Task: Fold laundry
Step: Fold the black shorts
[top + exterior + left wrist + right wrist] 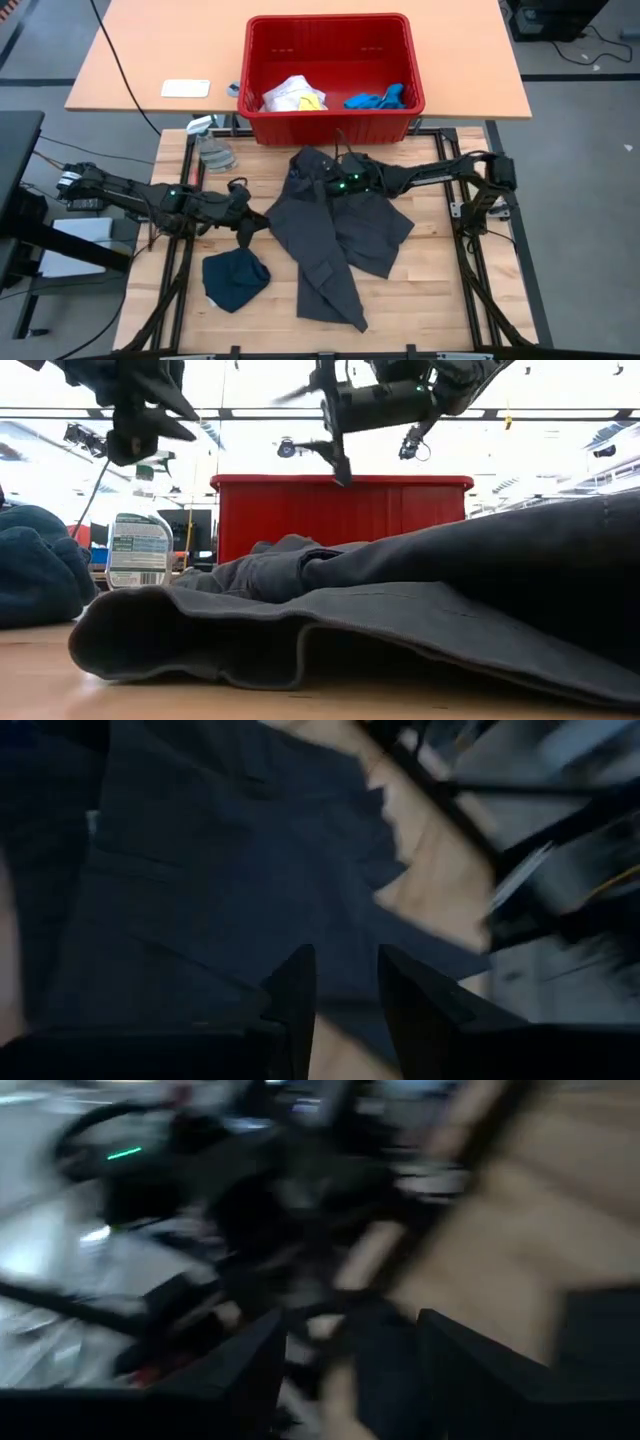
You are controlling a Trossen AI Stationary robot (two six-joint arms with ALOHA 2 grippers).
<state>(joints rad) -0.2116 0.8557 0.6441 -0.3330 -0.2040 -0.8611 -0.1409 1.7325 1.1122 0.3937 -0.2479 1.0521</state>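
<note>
Shorts (335, 235) sprawl mid-bench; right gripper (350, 1370), jaws parted and empty, should regrip a hem squarely; left gripper (345, 1005) hovers part-open, empty

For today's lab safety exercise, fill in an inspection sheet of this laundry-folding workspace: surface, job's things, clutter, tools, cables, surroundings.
Surface: wooden table.
Job's things: grey shorts crumpled mid-table; navy piece bunched beside them; blue piece and mostly white cloth in the red basket.
Clutter: spray bottle by the basket.
Tools: left tool at the shorts' edge, fingers apart, empty; right tool above the shorts, open.
Cables: black cable across the far desk.
Surroundings: grey floor, dark equipment at the edges.
</note>
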